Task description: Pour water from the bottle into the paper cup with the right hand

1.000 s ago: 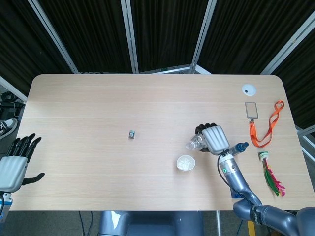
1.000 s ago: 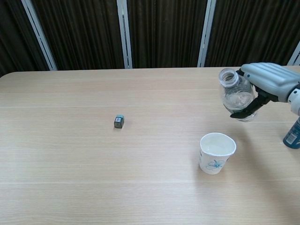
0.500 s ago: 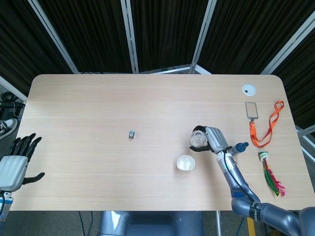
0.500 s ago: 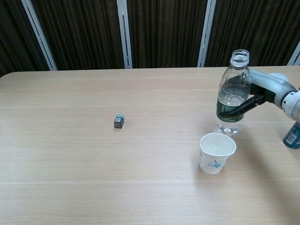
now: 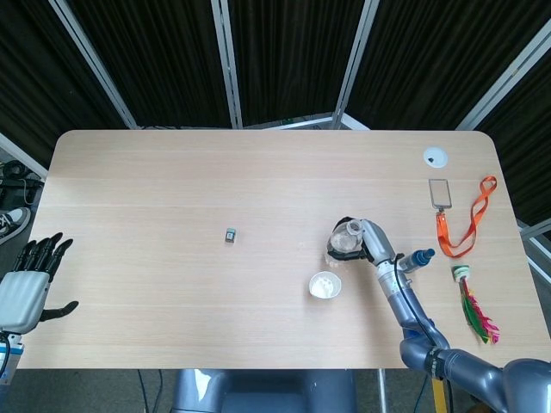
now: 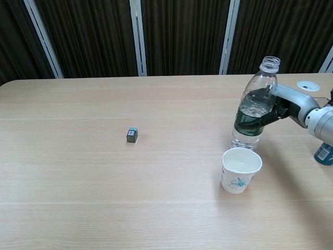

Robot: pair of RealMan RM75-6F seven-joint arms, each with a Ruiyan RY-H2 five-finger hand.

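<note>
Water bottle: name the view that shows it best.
Chest view. The water bottle appears side-on from open neck to base, gripped by the right hand behind the paper cup. Head view looks down on its mouth and part of its body.

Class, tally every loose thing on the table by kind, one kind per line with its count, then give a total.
Bottle: 1
Paper cup: 1
Small block: 1
White disc: 1
Lanyard with card: 1
Blue cylinder: 1
Feathered toy: 1
Total: 7
</note>
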